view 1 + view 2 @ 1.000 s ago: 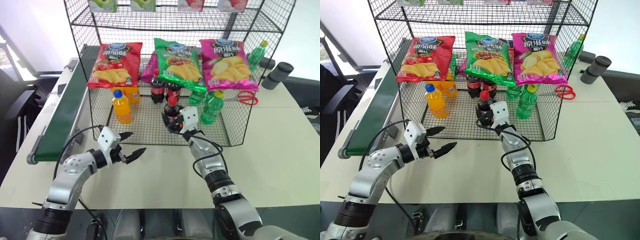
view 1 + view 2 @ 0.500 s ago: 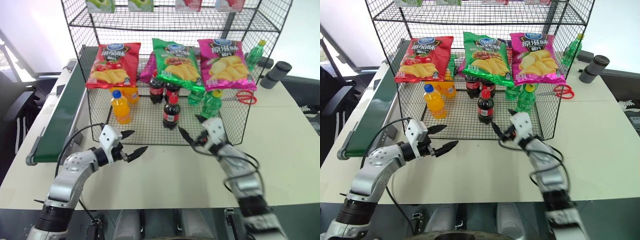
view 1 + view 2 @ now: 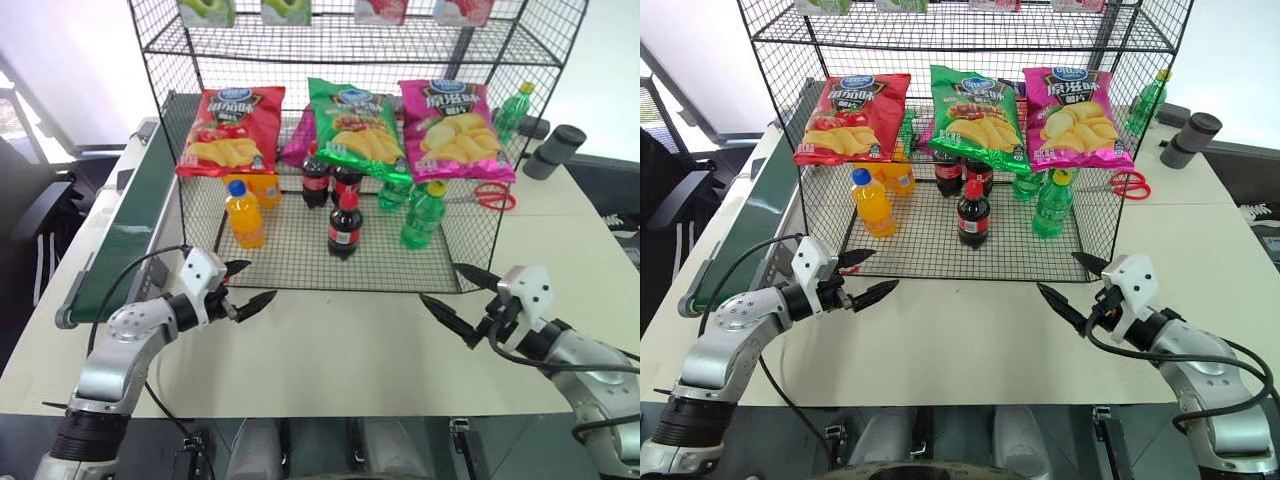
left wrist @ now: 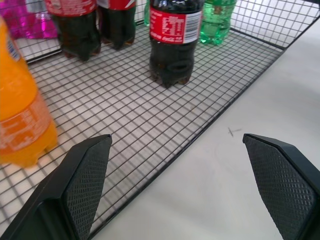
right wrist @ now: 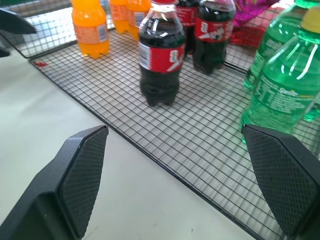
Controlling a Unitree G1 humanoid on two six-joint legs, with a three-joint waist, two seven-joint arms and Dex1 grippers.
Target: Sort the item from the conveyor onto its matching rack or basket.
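The cola bottle (image 3: 344, 225), with red cap and red label, stands upright and free on the bottom mesh tier of the black wire rack (image 3: 290, 255). My right gripper (image 3: 438, 282) hovers open over the table in front of the rack's right front corner, well apart from the bottle, with nothing between its fingers. My left gripper (image 3: 260, 282) is open and empty just in front of the rack's left front edge. The green conveyor (image 3: 130, 230) runs along the left side with no item on the part I see. The right wrist view looks at the bottle (image 5: 161, 55) from the front.
Two more cola bottles (image 3: 328, 182) stand behind it, orange soda bottles (image 3: 243, 213) to its left, green bottles (image 3: 424, 214) to its right. Chip bags (image 3: 355, 125) hang on the rack. Red scissors (image 3: 490, 195) and a black cylinder (image 3: 555, 150) lie at the back right.
My right gripper has let go of the cola bottle, left it standing in the rack, and pulled back and to the right over the table. The left gripper edged slightly left.
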